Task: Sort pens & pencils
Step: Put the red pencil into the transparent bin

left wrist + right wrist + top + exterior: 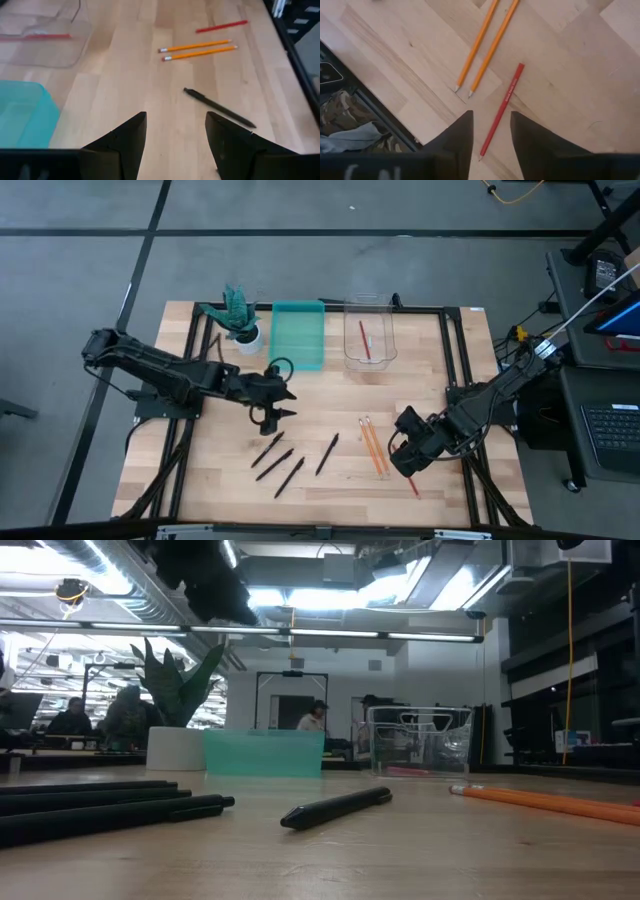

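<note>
Several black pens (285, 460) lie flat on the wooden table, three close together and one (327, 453) apart to their right. Two orange pencils (372, 445) lie side by side. One red pencil (412, 483) lies near the table's front right. Another red pencil (365, 340) lies in the clear container (385, 355). My left gripper (270, 415) hovers open just behind the pens; its wrist view shows one pen (220, 107) ahead of it. My right gripper (490, 125) is open above the red pencil (502, 105), one finger on either side of its pointed end, not touching it.
A teal tray (298, 335) and the clear container stand side by side at the table's far side. A potted plant (240, 315) stands left of the tray. A black frame (455, 350) runs along the table's edges. People sit in the room beyond (315, 715).
</note>
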Available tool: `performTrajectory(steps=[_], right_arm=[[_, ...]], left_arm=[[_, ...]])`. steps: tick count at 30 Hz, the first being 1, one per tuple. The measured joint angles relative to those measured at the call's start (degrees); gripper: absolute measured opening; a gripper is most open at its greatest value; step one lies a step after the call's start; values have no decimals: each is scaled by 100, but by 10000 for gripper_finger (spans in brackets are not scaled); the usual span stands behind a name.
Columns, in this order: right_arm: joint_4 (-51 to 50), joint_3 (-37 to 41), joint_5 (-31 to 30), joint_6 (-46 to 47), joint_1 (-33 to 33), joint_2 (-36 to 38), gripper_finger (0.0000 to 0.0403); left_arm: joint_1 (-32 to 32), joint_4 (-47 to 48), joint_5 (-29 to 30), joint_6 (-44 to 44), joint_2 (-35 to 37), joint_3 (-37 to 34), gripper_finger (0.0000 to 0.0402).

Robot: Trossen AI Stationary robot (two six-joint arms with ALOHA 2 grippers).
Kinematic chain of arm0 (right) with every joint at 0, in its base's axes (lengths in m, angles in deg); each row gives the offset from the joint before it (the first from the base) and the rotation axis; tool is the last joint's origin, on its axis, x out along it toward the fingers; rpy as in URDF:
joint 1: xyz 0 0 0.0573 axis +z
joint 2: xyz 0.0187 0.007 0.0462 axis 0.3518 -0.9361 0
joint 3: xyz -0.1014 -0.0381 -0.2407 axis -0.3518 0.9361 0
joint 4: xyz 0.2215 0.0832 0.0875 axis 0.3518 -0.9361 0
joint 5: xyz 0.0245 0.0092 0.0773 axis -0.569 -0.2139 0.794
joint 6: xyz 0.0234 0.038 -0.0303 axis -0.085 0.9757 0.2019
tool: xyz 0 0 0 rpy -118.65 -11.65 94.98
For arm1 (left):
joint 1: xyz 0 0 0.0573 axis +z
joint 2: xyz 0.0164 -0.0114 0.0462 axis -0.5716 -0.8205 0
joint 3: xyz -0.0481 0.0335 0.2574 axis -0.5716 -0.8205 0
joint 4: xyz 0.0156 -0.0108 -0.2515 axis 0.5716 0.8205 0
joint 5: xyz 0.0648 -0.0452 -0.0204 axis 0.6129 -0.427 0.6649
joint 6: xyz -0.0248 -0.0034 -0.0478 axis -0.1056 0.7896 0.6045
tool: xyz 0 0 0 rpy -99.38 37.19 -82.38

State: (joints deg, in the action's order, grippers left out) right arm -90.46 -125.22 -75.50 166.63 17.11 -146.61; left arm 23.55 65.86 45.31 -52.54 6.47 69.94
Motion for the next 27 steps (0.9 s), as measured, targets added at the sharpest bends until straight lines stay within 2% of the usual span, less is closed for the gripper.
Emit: performTrajectory(steps=[5, 9, 18, 27], right_arm=[[-4, 0, 28, 46, 0, -247, 165], [-1, 0, 156, 427, 0, -623, 172], [77, 0, 1095, 747, -64, -1612, 173], [800, 0, 853, 839, -74, -1974, 173]], left_arm=[[14, -21, 2, 2, -135, 0, 198], [20, -49, 37, 0, -135, 0, 198], [20, -111, 43, 0, -133, 0, 198], [20, -111, 48, -42, -131, 0, 198]])
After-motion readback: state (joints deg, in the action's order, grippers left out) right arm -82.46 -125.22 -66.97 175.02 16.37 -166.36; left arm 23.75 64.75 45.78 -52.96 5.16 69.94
